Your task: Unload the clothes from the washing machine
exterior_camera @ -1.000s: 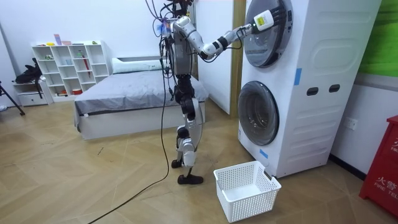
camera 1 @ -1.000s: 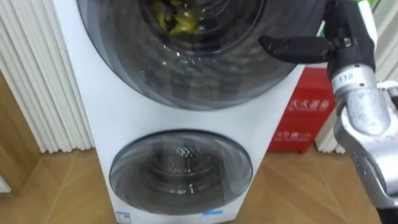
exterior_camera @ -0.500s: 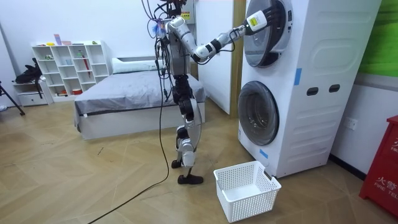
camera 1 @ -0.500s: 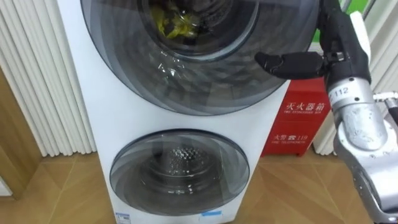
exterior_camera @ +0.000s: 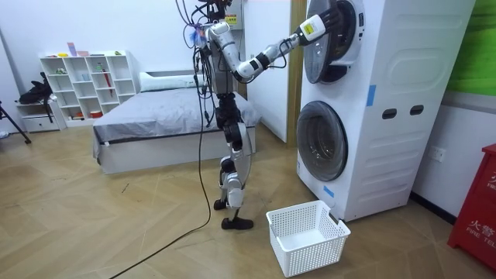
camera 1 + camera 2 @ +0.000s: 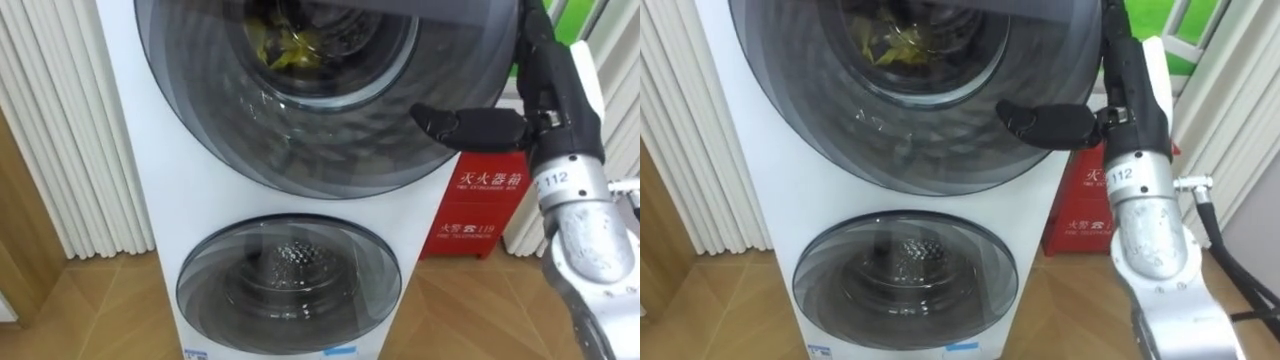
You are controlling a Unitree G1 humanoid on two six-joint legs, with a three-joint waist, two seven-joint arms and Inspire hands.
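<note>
Clothes (image 6: 285, 45), yellow-green, lie low in the upper drum, behind the round door (image 6: 330, 130). The right hand (image 6: 540, 100) is at the door's 4 o'clock rim, thumb straight across the glass front; it is open, not gripping. The robot stands before the stacked washing machine (image 6: 140, 200), with a white basket (image 5: 314, 260) near its feet.

Clothes (image 6: 285, 45): crumpled yellow-green bundle, lying low in the upper drum, seen through the glass. Washing machine (image 6: 150, 200): white, stacked unit standing on the wood floor. Upper door (image 6: 330, 130) round, dark, tinted. Lower door (image 6: 288, 285) round, closed, bare metal drum behind it.
</note>
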